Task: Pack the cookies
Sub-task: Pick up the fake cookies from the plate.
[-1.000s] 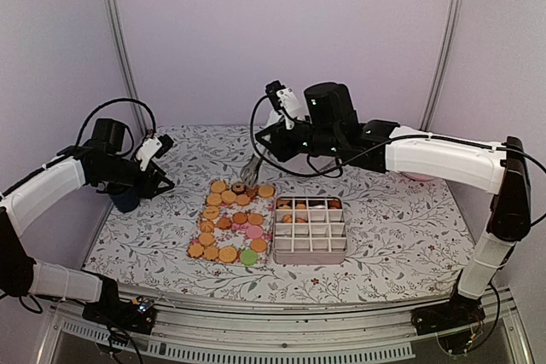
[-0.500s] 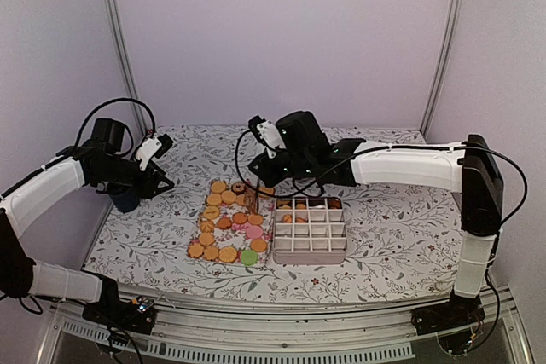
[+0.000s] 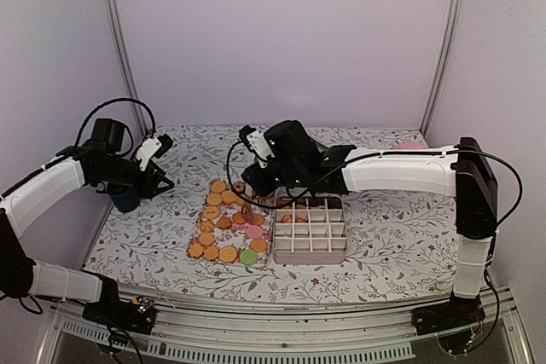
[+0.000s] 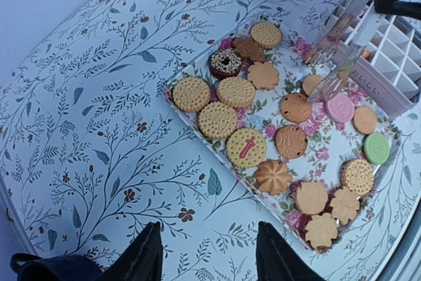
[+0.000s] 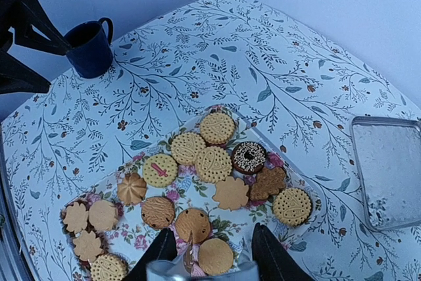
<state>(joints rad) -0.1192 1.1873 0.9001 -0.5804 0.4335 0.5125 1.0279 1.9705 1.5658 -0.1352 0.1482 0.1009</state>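
Note:
The cookies (image 3: 229, 226) lie spread on a floral tray (image 4: 197, 133); most are golden, with a pink cookie (image 4: 340, 108), a green cookie (image 4: 376, 148) and a dark ringed cookie (image 5: 248, 156). A few more sit in the back cells of the divided box (image 3: 310, 249). My right gripper (image 3: 256, 196) hangs low over the tray's right edge, shut on clear plastic tongs (image 4: 342, 51). The tong tips stand apart over a round golden cookie (image 4: 311, 83). My left gripper (image 3: 164, 165) hovers open and empty above the cloth left of the tray, its fingers (image 4: 146, 255) apart.
A dark blue mug (image 5: 90, 47) stands at the left, under my left arm. A flat metal lid (image 5: 388, 169) lies behind the tray. The divided box (image 4: 388, 51) sits tight against the tray's right side. Floral cloth covers the table (image 3: 392, 236).
My right arm has come down and slightly left from above the tray's back end, bringing the tongs among the cookies, and its jaws have eased wider. The left arm has not moved.

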